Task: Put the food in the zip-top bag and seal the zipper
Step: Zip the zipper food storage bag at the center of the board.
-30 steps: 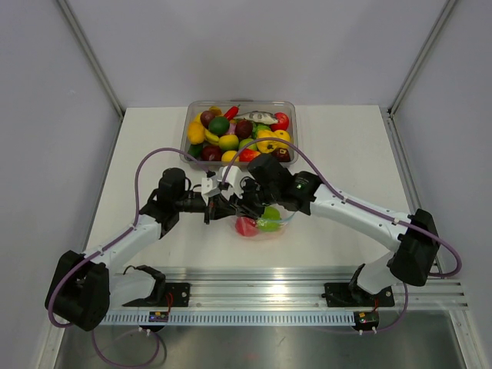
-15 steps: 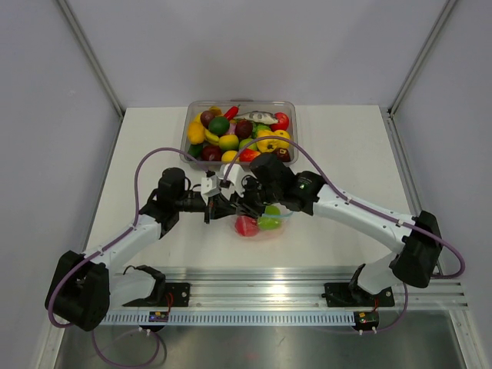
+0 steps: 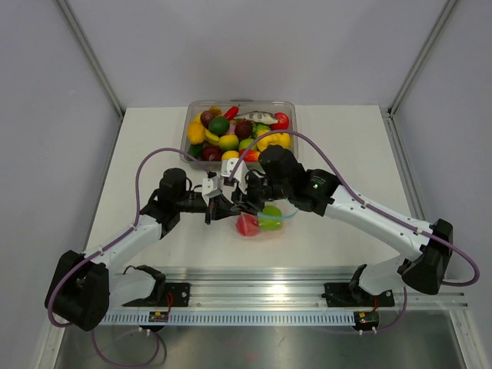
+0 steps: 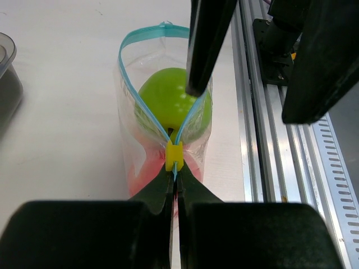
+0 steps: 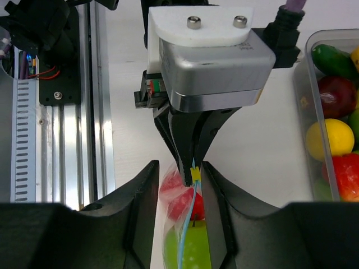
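Bag (image 4: 130, 134): we found it lying on the table (image 3: 346, 154), just in front of the tub (image 3: 185, 137) and right between the two grippers.
Zipper (image 4: 167, 26): wide open, folks! We saw the teal strip gaping in a loop from the yellow slider (image 4: 174, 155) onward.
Food: both pieces were inside the bag. We had the green apple (image 4: 168, 103) under the open mouth and the red fruit (image 5: 178, 202) at the slider end.
Left gripper (image 4: 174, 175): it was pinched tight on the zipper end, with the slider sitting right at its fingertips.
Right gripper (image 5: 180, 168): its fingers were spread apart, one on each side of the strip, nose to nose with the left one. We could not tell whether they touched the plastic.
Tub: it was packed with more toy fruit at the far side of the table.
Rail (image 4: 252, 140): it ran along beside the bag on the near side.
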`<act>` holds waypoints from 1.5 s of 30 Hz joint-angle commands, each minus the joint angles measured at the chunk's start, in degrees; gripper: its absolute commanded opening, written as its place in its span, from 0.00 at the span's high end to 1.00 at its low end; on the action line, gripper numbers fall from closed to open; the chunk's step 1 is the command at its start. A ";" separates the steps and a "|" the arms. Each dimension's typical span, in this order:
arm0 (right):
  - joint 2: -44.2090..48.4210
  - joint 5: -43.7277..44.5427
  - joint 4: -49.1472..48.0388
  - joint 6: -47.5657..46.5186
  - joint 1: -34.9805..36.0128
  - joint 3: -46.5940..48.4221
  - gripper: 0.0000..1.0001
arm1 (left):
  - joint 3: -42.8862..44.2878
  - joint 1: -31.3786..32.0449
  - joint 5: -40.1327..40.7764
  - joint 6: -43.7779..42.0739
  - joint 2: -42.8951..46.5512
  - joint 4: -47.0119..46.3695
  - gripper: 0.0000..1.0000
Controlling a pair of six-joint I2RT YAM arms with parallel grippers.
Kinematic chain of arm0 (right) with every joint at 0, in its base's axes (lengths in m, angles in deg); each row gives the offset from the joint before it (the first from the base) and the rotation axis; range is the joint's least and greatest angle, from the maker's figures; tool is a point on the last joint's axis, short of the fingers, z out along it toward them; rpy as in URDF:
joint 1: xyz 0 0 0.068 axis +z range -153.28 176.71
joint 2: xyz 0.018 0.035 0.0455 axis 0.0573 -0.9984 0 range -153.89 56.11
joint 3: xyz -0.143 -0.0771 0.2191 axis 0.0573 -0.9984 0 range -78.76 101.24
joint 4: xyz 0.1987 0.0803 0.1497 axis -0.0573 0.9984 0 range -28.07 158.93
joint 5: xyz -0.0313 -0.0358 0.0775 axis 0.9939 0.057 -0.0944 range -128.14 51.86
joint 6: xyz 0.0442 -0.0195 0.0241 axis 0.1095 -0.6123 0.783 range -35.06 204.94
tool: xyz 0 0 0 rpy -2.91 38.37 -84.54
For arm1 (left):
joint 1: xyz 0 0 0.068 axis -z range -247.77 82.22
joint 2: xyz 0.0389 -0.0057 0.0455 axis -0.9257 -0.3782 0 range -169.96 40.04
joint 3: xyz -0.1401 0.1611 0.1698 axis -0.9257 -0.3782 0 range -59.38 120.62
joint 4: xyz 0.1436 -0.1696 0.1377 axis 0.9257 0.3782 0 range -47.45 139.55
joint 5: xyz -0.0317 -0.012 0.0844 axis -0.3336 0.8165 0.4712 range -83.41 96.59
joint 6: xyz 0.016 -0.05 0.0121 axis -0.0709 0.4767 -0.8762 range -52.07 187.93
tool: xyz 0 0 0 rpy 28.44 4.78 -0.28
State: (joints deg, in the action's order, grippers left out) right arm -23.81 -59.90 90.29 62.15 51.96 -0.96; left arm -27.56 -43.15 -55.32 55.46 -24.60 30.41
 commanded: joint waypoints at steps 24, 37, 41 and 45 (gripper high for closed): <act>0.55 -8.74 -7.79 -9.91 -1.89 -7.93 0.54 | 2.29 0.16 -1.81 -2.65 -0.04 -0.51 1.00; -0.76 -8.91 -7.18 -11.14 -5.58 -5.73 0.54 | 2.38 0.16 -1.99 -2.65 -0.49 -0.51 1.00; -2.25 -10.41 -5.95 -11.67 -6.72 -4.94 0.54 | 2.38 0.16 -1.90 -2.91 -0.49 -0.25 1.00; -3.31 -12.95 -4.63 -11.76 -6.90 -3.89 0.55 | 2.46 0.16 -1.81 -2.91 -0.66 -0.25 1.00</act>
State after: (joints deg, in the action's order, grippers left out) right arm -26.30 -69.49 84.89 51.55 45.51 -7.82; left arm -27.56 -43.15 -55.59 54.06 -24.95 31.57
